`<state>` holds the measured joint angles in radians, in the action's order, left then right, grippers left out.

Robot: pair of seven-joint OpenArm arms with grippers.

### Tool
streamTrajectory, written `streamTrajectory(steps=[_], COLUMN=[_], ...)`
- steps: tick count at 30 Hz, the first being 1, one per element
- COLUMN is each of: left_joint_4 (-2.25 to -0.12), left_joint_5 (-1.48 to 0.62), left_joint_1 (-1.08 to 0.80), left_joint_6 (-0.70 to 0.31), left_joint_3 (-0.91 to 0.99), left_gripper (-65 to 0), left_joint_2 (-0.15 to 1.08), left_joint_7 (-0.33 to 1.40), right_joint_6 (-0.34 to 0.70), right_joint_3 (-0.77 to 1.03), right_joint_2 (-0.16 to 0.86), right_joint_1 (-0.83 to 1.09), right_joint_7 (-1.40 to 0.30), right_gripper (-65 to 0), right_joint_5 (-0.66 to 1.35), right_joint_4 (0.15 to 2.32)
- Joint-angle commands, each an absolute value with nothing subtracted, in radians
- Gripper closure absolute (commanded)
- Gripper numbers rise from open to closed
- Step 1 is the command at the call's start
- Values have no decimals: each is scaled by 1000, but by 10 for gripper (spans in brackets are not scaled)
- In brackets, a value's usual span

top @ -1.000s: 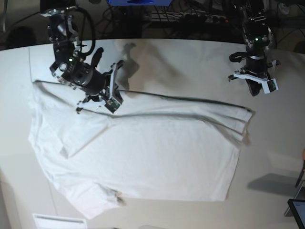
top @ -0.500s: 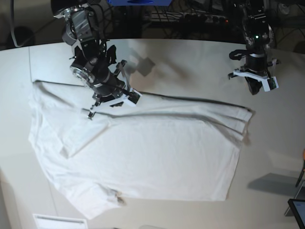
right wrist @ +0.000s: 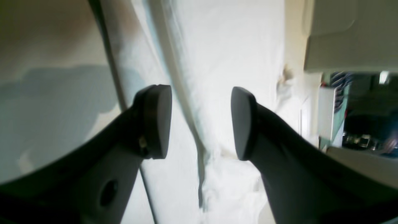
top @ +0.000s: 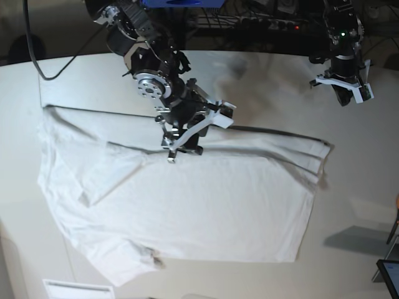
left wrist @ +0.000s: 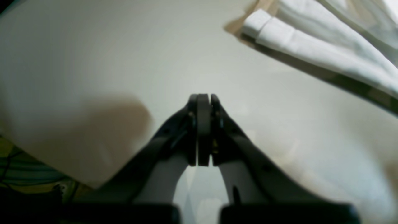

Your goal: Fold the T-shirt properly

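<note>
My right gripper [top: 194,136] has swung from the upper left toward frame centre and spread its jaws above the T-shirt [top: 187,205], grasping nothing, so I judge a fresh grab is next. The soft, wrinkled white cotton, hemmed, sprawls mid-table; my left gripper [top: 345,94] sits clenched and empty at upper right.

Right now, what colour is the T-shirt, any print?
Plain white, no print showing; the T-shirt shows best in the base view.
</note>
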<state>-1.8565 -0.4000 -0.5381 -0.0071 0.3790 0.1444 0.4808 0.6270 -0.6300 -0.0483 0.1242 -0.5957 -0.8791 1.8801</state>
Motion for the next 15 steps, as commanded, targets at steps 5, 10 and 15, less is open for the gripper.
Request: streamTrajectory(steps=[5, 10, 15], left_joint_4=[-1876, -1876, -1876], left_joint_5=[-400, -400, -400], left_joint_1=[-541, -541, -541], left_joint_6=[-2, -2, -2], left_joint_3=[384, 384, 384], left_gripper=[0, 0, 0], left_joint_2=[154, 154, 154], left_joint_7=[455, 455, 455], right_joint_6=[613, 605, 584], right_joint_3=[-687, -734, -739], right_joint_2=[-93, -97, -107], right_joint_1=[59, 8, -22], right_joint_7=[-584, -585, -585], right_gripper=[-309, -308, -308], right_joint_5=[-926, -920, -920], right_joint_4=[1804, 1721, 1650])
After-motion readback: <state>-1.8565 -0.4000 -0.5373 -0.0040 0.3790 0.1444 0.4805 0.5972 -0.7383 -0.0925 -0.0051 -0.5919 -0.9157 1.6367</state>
